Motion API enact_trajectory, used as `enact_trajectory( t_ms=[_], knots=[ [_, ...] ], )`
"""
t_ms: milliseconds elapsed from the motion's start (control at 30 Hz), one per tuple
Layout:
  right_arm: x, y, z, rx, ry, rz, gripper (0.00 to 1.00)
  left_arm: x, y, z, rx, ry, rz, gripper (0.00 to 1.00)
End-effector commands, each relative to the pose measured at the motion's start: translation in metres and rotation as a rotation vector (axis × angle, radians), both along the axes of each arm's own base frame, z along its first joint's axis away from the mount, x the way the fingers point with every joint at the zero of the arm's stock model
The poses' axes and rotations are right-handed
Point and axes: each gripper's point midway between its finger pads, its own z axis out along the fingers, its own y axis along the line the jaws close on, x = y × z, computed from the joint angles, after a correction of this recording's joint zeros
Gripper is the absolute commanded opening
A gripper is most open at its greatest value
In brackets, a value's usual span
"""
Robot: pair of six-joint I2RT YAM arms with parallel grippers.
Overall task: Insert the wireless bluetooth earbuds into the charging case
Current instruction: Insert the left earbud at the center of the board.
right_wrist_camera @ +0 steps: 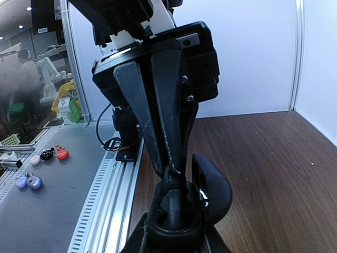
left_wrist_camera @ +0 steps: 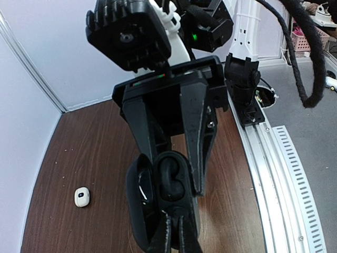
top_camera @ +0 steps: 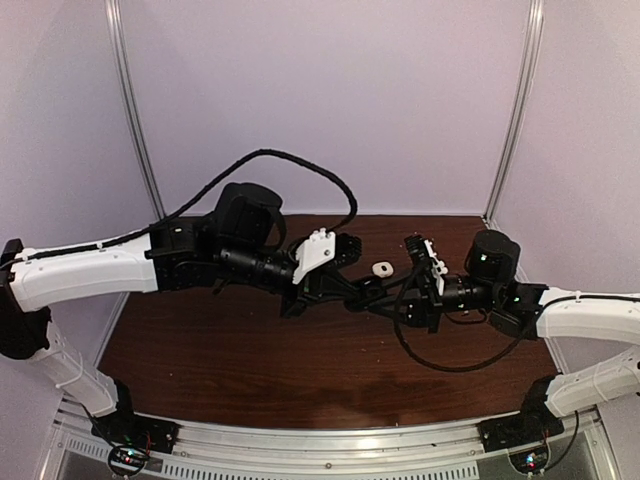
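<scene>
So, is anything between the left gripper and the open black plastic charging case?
Nothing visible. The left gripper, shut, sits right at the open black plastic charging case, lid swung aside; the right gripper clamps its sides.

White-shelled arms (top_camera: 90, 270) carry black joints (top_camera: 245, 215) (ribbed black cable (top_camera: 290, 157) attached).
</scene>
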Motion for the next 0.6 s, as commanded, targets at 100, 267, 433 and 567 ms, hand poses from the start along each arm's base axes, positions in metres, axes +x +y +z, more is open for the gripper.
enact_trajectory(
  t_ms=[100, 267, 433, 567],
  knots=[
    [0.001, -0.002, 0.039, 0.102, -0.108, -0.031, 0.00, -0.005, -0.009, -0.023, 0.079, 0.009, -0.006, 0.00],
    [0.002, -0.002, 0.042, 0.108, -0.115, -0.040, 0.00, 0.002, -0.015, -0.029, 0.113, 0.045, 0.035, 0.00],
    [0.002, -0.003, 0.043, 0.112, -0.119, -0.044, 0.00, 0.000, -0.015, -0.030, 0.115, 0.057, 0.028, 0.07],
    [0.001, -0.004, 0.035, 0.095, -0.103, -0.044, 0.00, 0.003, -0.012, -0.013, 0.083, 0.030, 0.054, 0.13]
  ],
)
